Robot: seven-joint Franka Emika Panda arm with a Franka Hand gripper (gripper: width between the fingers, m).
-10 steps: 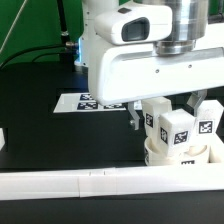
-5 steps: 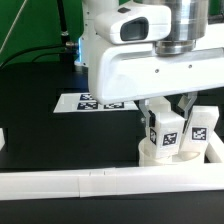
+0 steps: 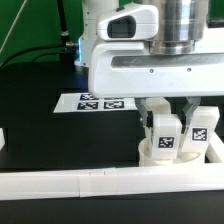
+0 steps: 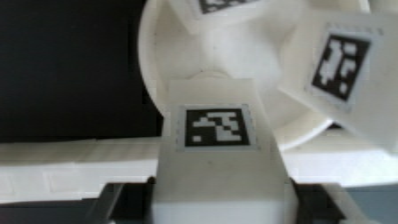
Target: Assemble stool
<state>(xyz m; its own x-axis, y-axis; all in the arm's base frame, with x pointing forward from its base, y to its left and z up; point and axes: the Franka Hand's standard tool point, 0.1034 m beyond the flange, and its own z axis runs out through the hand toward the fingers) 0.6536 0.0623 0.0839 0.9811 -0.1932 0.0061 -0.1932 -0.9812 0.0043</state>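
The white round seat disc (image 3: pixel 150 152) lies at the exterior view's right, just behind the long rail. Three blocky white legs with marker tags stand upright on it: the middle leg (image 3: pixel 166 136), a second leg (image 3: pixel 203 127) to its right and a third behind. My gripper (image 3: pixel 167 114) hangs straight above and is shut on the middle leg, one dark finger on each side. In the wrist view that leg (image 4: pixel 221 130) fills the centre between the fingers (image 4: pixel 130 203), with the seat disc (image 4: pixel 178 50) behind it, the second leg (image 4: pixel 345 60) beside it, and my gripper (image 4: pixel 222 206) shut on the leg.
A long white rail (image 3: pixel 80 185) runs along the front, close to the seat. The marker board (image 3: pixel 100 102) lies flat on the black table behind. A small white piece (image 3: pixel 3 140) shows at the exterior view's left edge.
The jaws have gone from wide open to shut on the middle leg. The seat and its legs have shifted slightly toward the exterior view's left.
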